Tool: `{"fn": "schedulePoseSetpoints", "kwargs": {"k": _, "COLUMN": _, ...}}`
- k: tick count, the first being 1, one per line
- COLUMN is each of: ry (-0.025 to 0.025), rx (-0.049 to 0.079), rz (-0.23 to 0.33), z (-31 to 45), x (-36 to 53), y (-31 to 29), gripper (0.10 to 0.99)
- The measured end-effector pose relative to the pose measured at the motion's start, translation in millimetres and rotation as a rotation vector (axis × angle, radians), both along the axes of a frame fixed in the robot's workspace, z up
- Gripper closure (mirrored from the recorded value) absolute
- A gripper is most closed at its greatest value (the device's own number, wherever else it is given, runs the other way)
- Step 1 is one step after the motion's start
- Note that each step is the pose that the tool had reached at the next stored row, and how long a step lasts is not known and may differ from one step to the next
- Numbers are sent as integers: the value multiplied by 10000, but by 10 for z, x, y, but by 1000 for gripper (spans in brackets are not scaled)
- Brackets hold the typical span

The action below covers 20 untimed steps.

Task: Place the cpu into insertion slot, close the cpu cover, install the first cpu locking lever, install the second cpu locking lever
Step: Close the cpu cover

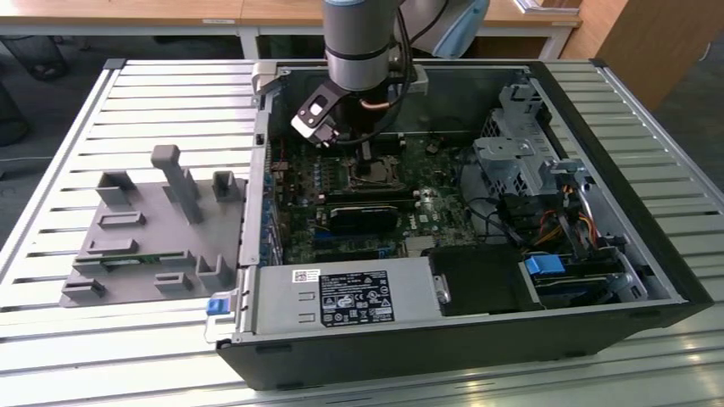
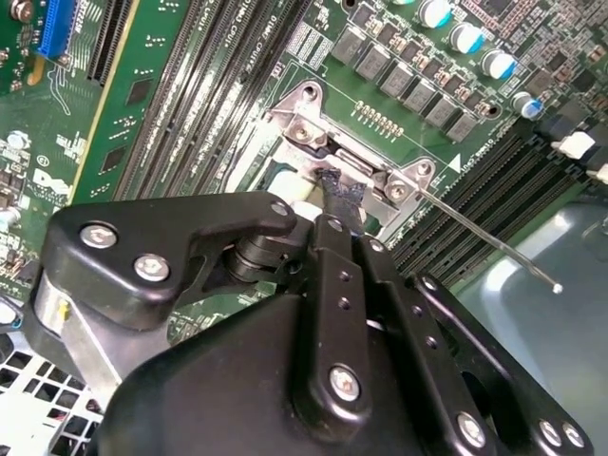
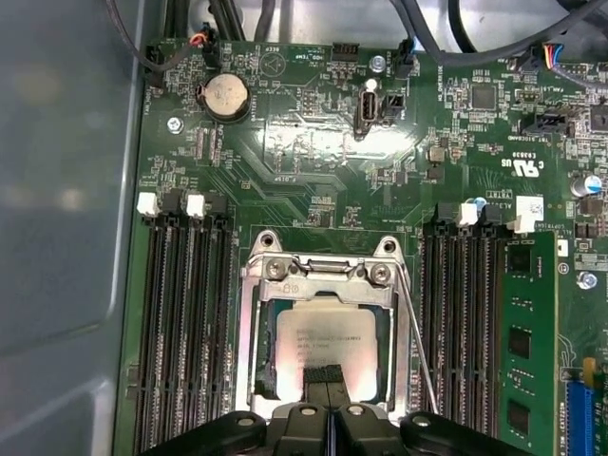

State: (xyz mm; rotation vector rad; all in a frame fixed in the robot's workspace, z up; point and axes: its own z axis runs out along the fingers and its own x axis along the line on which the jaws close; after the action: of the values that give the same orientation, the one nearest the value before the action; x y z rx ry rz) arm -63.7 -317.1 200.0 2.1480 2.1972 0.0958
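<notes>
Grey metal marks the cpu [image 3: 323, 332], lying flat in its socket in the first wrist view, with the silvery cpu cover [image 3: 249, 332] down around it. The gripper [image 3: 328, 375] has its black fingertips pressed together with only a seam between them and nothing gripped. The tips are over the cpu's top near one edge of the window; whether they touch it is unclear. The gripper's body hides that side of the socket and the cover's edge there.

A thin wire lever [image 3: 421, 347] runs beside the cover. In the second wrist view it angles up off the board, its free end in the air.

In the exterior view the gripper [image 1: 368, 157] hangs toward 12 o'clock of the motherboard [image 1: 339, 216] inside the computer case [image 1: 667, 284]. The socket beneath is small but visible. A grey fixture [image 1: 147, 229] sits at 9 o'clock of the case.
</notes>
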Motion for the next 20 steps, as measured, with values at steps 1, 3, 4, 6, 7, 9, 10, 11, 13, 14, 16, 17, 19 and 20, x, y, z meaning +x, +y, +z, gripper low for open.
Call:
{"fn": "schedulePoseSetpoints", "kwargs": {"k": 1, "ry": 2, "rx": -3, "rz": 0, "z": -4, "x": 0, "y": 0, "gripper": 980}}
{"fn": "schedulePoseSetpoints", "kwargs": {"k": 3, "ry": 4, "rx": -7, "rz": 0, "z": -8, "x": 5, "y": 0, "gripper": 980}}
{"fn": "schedulePoseSetpoints", "kwargs": {"k": 4, "ry": -1, "rx": 0, "rz": 0, "z": -11, "x": 16, "y": 1, "gripper": 980}}
{"fn": "schedulePoseSetpoints", "kwargs": {"k": 6, "ry": 2, "rx": -8, "rz": -1, "z": -11, "x": 48, "y": 1, "gripper": 980}}
{"fn": "schedulePoseSetpoints", "kwargs": {"k": 7, "ry": 1, "rx": -10, "rz": -1, "z": -10, "x": 67, "y": 2, "gripper": 980}}
{"fn": "schedulePoseSetpoints", "kwargs": {"k": 9, "ry": -18, "rx": -4, "rz": -1, "z": -12, "x": 92, "y": 5, "gripper": 980}}
{"fn": "schedulePoseSetpoints", "kwargs": {"k": 10, "ry": -25, "rx": -1, "rz": 0, "z": -12, "x": 98, "y": 5, "gripper": 980}}
{"fn": "schedulePoseSetpoints", "kwargs": {"k": 11, "ry": -33, "rx": 7, "rz": 1, "z": -6, "x": 100, "y": 6, "gripper": 980}}
{"fn": "schedulePoseSetpoints", "kwargs": {"k": 13, "ry": -31, "rx": 11, "rz": 0, "z": 37, "x": 101, "y": 7, "gripper": 980}}
{"fn": "schedulePoseSetpoints", "kwargs": {"k": 14, "ry": -25, "rx": 5, "rz": -1, "z": 78, "x": 99, "y": 5, "gripper": 980}}
{"fn": "schedulePoseSetpoints", "kwargs": {"k": 16, "ry": -25, "rx": 7, "rz": -1, "z": 160, "x": 100, "y": 5, "gripper": 980}}
{"fn": "schedulePoseSetpoints", "kwargs": {"k": 17, "ry": -26, "rx": 8, "rz": 0, "z": 197, "x": 100, "y": 6, "gripper": 980}}
{"fn": "schedulePoseSetpoints", "kwargs": {"k": 19, "ry": -23, "rx": 10, "rz": 2, "z": 246, "x": 103, "y": 5, "gripper": 980}}
{"fn": "schedulePoseSetpoints", "kwargs": {"k": 20, "ry": -6, "rx": 8, "rz": 1, "z": 258, "x": 108, "y": 5, "gripper": 980}}
